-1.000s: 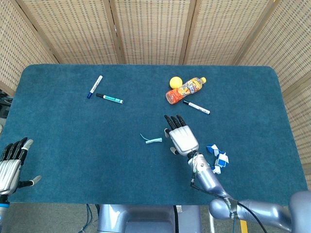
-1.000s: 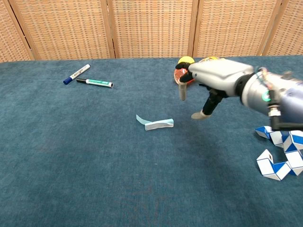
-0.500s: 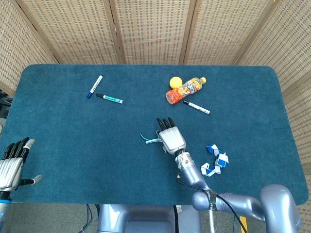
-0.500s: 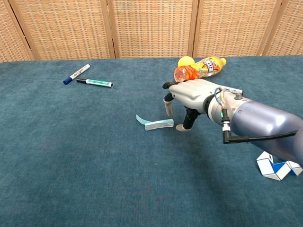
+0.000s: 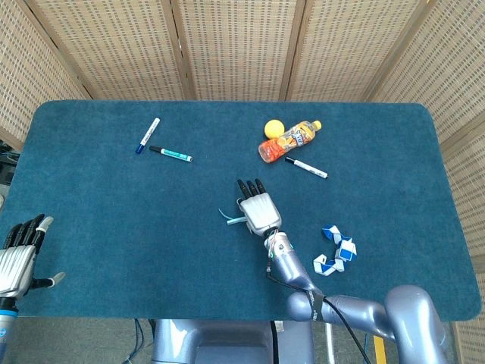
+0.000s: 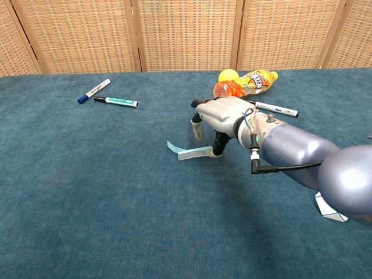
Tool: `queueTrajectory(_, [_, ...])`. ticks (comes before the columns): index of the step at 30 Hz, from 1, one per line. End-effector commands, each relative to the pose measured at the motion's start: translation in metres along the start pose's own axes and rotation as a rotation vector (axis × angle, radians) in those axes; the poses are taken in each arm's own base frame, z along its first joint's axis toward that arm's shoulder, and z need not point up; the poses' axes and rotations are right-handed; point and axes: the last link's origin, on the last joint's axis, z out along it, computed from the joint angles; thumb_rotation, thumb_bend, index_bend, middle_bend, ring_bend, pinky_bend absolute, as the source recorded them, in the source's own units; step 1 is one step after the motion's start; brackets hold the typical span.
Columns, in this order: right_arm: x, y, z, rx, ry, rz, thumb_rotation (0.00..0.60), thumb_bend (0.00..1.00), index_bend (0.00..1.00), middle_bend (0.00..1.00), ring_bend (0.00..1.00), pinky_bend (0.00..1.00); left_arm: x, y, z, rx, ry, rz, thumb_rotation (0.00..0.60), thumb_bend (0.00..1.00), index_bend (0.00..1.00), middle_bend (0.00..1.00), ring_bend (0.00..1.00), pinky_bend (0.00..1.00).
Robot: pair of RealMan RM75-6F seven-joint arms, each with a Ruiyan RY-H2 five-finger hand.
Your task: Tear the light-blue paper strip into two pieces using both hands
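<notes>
Woven cane screens stand behind a table covered in dark teal cloth. On it the right hand hovers palm-down over the near end of the light-blue paper strip, fingers spread and hanging toward it, nothing grasped; whether the thumb already touches the paper I cannot tell. The strip lies curled just under and to the left of that hand. The left hand waits released, well apart, at the table's near left edge. To grip well, the right hand should probably pinch the strip's nearer end and lift it clear, leaving the far end free for the left. Beyond the right hand lies an orange drink bottle, on its side and capped, apparently still holding drink.
</notes>
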Motion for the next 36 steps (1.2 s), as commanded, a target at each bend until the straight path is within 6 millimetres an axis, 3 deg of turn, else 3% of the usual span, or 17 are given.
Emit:
queueTrajectory(1, [-0.001,-0.001,0.003,-0.007,-0.005,0.002,0.6,0.37,0.43,0.0,0.0,0.0,0.0,-0.001,0.0,0.002,0.002,-0.001,0.6,0.0,0.0,0.0,0.0,0.0])
queueTrajectory(26, [-0.015,-0.001,0.007,-0.023,-0.024,-0.005,0.6,0.41,0.51,0.0,0.0,0.0,0.001,-0.003,-0.001,0.004,0.002,-0.007,0.6,0.0,0.0,0.0,0.0,0.0])
queueTrajectory(36, [-0.015,-0.001,0.007,-0.019,0.0,0.04,0.6,0.47,0.62,0.01,0.0,0.0,0.0,-0.003,-0.001,0.005,-0.003,-0.008,0.6,0.0,0.0,0.0,0.0,0.0])
